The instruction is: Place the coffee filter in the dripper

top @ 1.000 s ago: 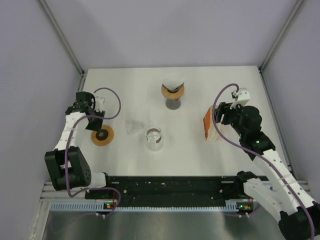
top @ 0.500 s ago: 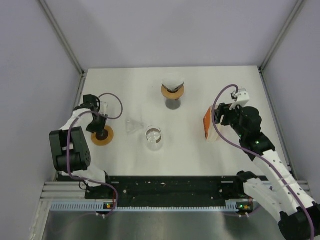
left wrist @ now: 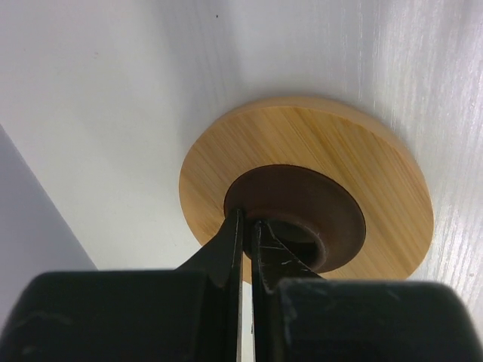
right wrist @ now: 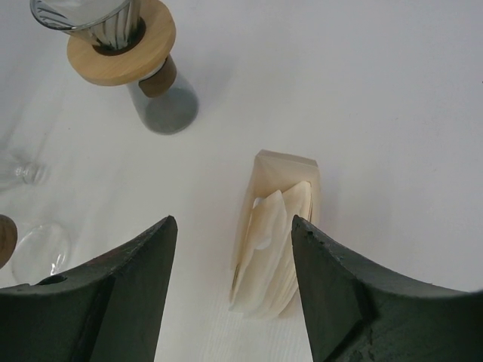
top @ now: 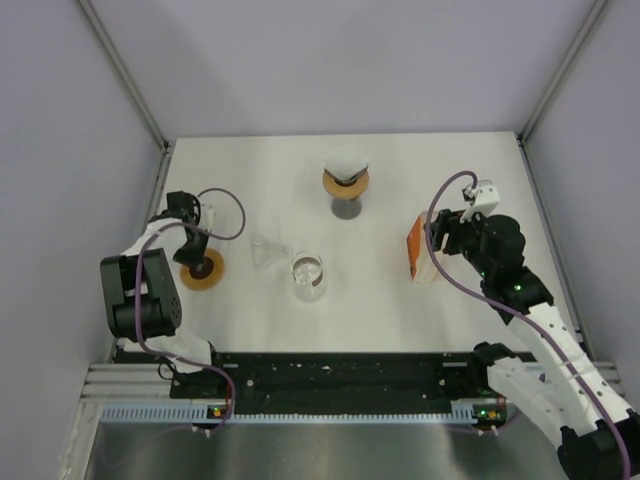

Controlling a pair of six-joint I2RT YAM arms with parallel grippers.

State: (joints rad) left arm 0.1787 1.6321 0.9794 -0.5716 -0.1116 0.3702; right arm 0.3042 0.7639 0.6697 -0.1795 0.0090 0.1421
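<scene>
The task is at its opening step: no filter has been lifted out, and nothing is being carried toward the dripper.

The right gripper (right wrist: pixel 232 223) hangs over the stack of paper coffee filters (right wrist: pixel 275 249), which stands on edge in its pack near the right edge of the table (top: pixel 400 320), about midway between the near and far sides. Its 2 fingers stand wide apart, 1 to either side of the stack and above it, touching no paper. That looks like a line-up for a pinch on the top edges of the filters.

The dripper (right wrist: pixel 83 13), a ribbed glass cone in a wooden collar, sits on a dark glass base (right wrist: pixel 167 105) at the middle of the table toward the far edge, well apart from the filters. From above its mouth looks pale; whether paper is already inside cannot be told.

The left gripper (left wrist: pixel 245 222) is down at the left edge of the table, its fingers pressed together at the near rim of the brown ring (left wrist: pixel 317 196) set in a flat wooden disc (left wrist: pixel 362 166). Whether they pinch the ring's lip or merely rest against it cannot be told.

Between the 2 arms stand a clear glass funnel (top: pixel 267 251) and a glass cup (top: pixel 308 275), both untouched.

Left to do: close on 1 filter, separate it from the stack, carry it to the far middle, and seat it in the cone.
</scene>
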